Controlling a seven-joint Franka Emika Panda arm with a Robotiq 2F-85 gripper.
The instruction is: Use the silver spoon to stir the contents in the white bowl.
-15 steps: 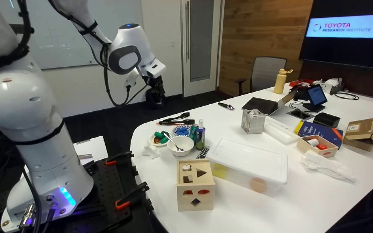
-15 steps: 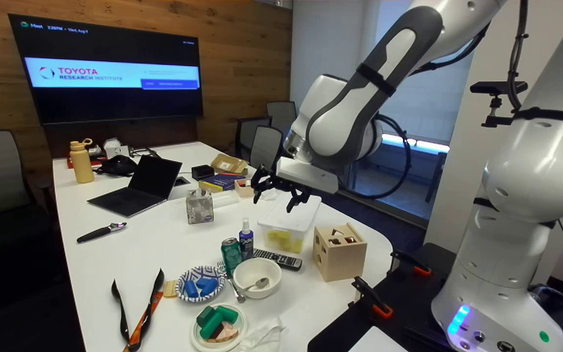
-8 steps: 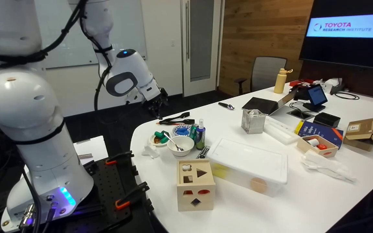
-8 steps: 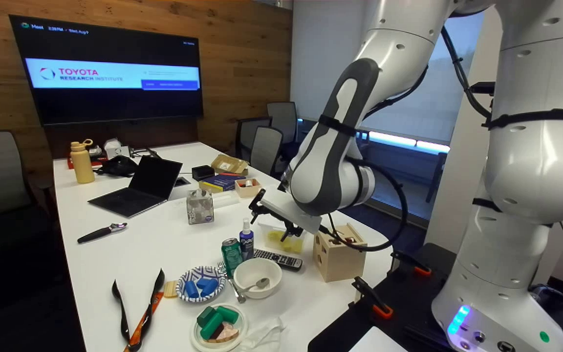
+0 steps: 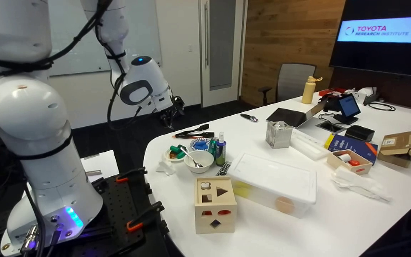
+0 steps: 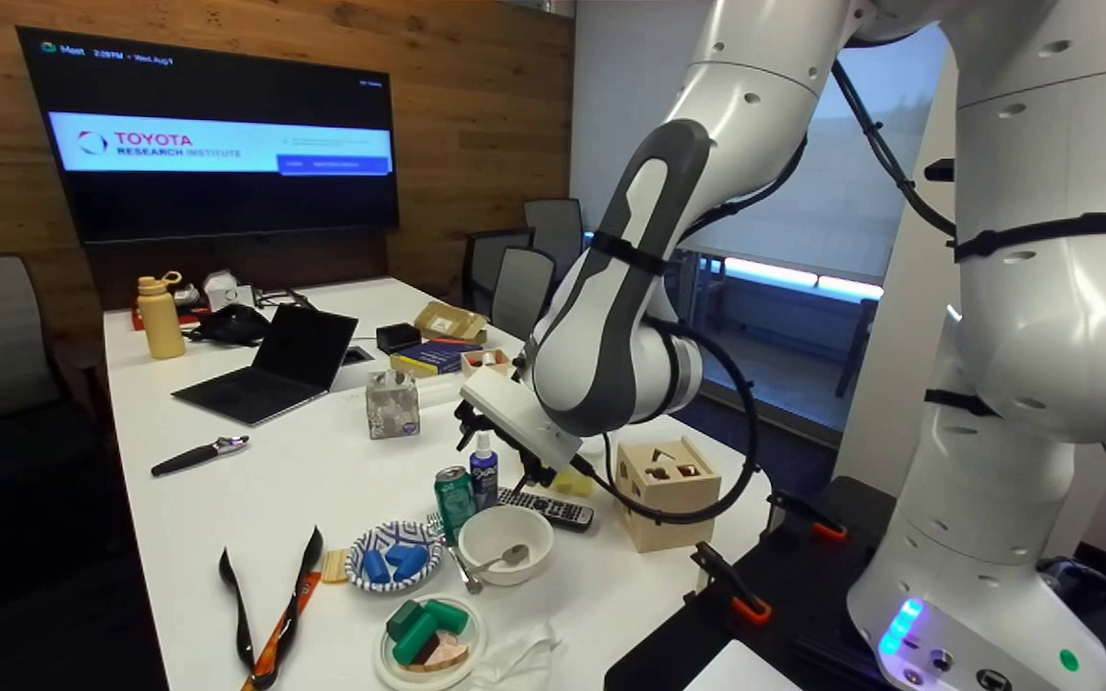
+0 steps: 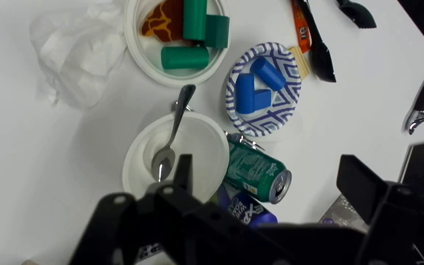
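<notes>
The white bowl (image 7: 206,143) stands on the table, and shows in both exterior views (image 5: 207,160) (image 6: 505,525). The silver spoon (image 7: 178,116) leans in it, head on the bottom and handle over the rim; it also shows in both exterior views (image 5: 188,153) (image 6: 515,555). No pieces show in the bowl besides the spoon. A shallow white dish (image 7: 149,60) beside it holds green blocks (image 7: 195,22) and a red-brown piece (image 7: 171,18). My gripper (image 7: 265,165) is open and empty, above the table, bowl and can; it shows in both exterior views (image 5: 175,119) (image 6: 493,463).
A green can (image 7: 254,169), a spray bottle (image 7: 250,211) and a fork (image 7: 245,139) crowd the bowl's side. A patterned bowl (image 7: 285,108) holds blue blocks. A crumpled tissue (image 7: 79,59), a wooden cube (image 5: 215,210), a plastic container (image 5: 277,175) and a remote (image 6: 553,509) are near.
The arm has come down and swung, bringing the open gripper lower and nearer the bowl and can, with the wrist turned. The objects on the table have not moved.
</notes>
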